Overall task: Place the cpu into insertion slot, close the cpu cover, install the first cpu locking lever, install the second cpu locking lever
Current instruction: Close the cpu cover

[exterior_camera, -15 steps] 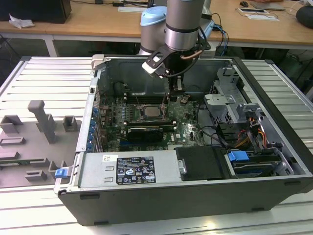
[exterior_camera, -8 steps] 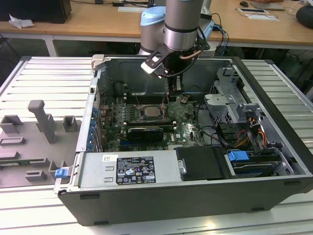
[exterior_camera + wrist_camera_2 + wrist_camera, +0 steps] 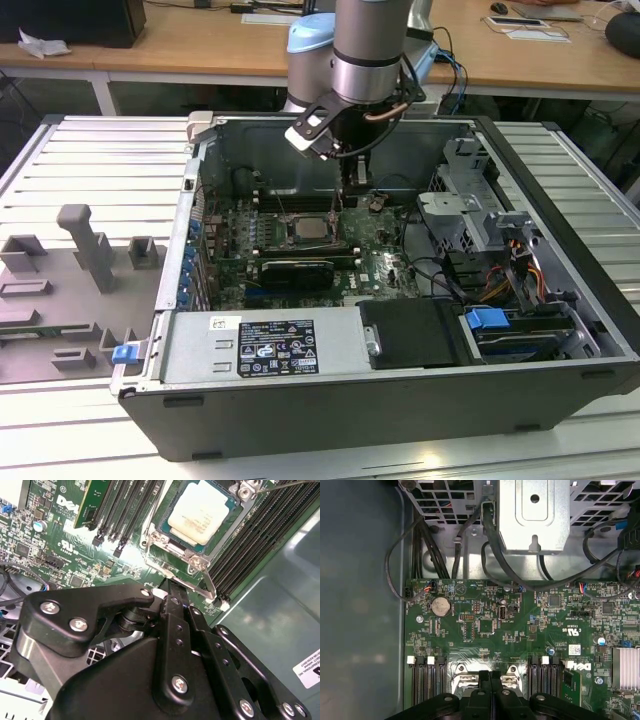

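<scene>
Hangs with jaws pressed together, pinching nothing: gripper (image 3: 169, 585), just beside the insertion slot (image 3: 162, 530). Seated flat there, one cpu (image 3: 200, 511): square, so no long axis, pale silver-grey top facing up. Beside it one cpu cover (image 3: 196, 560), silvery, standing open, amid green board (image 3: 485, 625).

I see the cpu (image 3: 200, 512), a square chip with a pale silver-grey top, lying flat and seated in the slot (image 3: 292, 238) on the green board. The cover (image 3: 175, 554), a thin silvery frame, stands up open beside the chip, whose top is uncovered. One thin wire lever (image 3: 209, 585) runs along the frame's edge and a second rod (image 3: 287, 484) sits at the opposite corner. I can't tell whether either is latched.
</scene>
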Controlling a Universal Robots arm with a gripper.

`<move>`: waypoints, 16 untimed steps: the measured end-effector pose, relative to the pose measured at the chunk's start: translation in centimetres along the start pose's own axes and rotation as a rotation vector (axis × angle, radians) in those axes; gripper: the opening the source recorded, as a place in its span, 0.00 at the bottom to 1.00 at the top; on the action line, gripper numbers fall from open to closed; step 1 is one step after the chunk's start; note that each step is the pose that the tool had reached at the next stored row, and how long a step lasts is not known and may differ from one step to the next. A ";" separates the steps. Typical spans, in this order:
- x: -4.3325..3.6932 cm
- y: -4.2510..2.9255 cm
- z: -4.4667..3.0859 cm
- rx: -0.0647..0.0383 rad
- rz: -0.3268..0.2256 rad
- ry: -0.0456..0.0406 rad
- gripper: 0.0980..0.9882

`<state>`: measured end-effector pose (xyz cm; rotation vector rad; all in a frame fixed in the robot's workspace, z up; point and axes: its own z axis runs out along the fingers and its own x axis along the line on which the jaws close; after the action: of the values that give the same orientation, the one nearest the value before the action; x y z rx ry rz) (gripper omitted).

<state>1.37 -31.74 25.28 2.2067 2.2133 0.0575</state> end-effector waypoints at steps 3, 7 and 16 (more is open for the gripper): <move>0.00 -0.16 0.00 0.000 0.000 0.0000 0.01; 0.00 -0.28 0.01 0.000 0.000 0.0000 0.01; 0.00 -0.52 0.03 0.000 0.000 0.0000 0.01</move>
<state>0.85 -31.73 25.23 2.2067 2.2133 0.0575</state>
